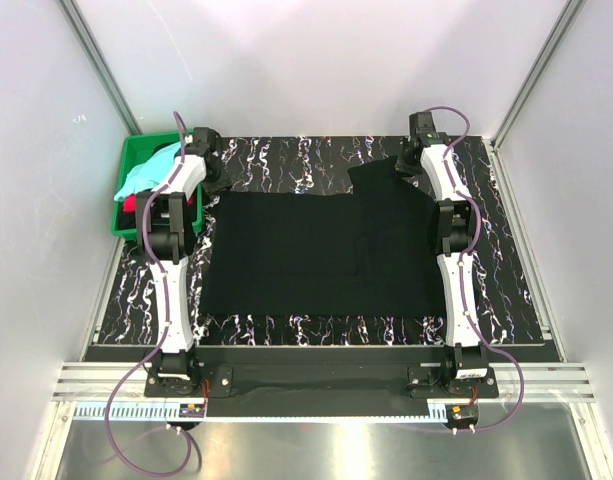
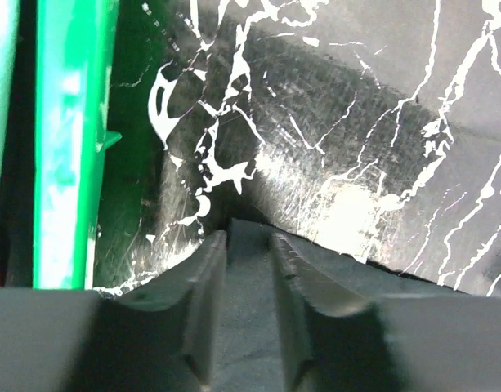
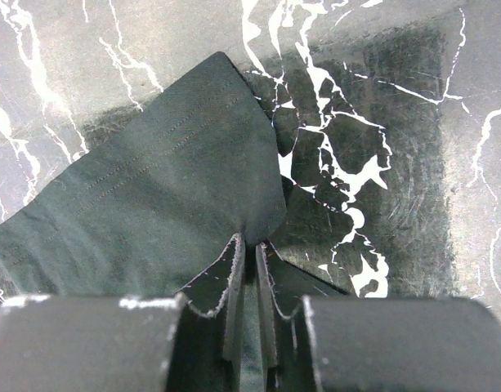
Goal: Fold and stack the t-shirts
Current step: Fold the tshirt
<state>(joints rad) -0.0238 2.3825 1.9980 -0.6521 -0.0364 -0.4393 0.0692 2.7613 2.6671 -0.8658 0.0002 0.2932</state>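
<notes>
The black t-shirt [image 1: 316, 250] lies spread flat in the middle of the tabletop. My left gripper [image 1: 212, 172] is at its far left corner, beside the crate. In the left wrist view its fingers [image 2: 248, 241] are closing on the black cloth [image 2: 332, 269]. My right gripper [image 1: 412, 160] is at the far right sleeve [image 1: 381, 178]. In the right wrist view it [image 3: 250, 245] is shut on the sleeve's edge [image 3: 152, 196], which spreads away to the left. A pale aqua tee [image 1: 151, 165] and a red one [image 1: 136, 205] lie in the crate.
The green plastic crate [image 1: 121, 222] stands at the far left of the table; its wall [image 2: 66, 147] shows close to the left fingers. The black white-streaked tabletop [image 1: 316, 150] shows round the shirt. White walls enclose the table on three sides.
</notes>
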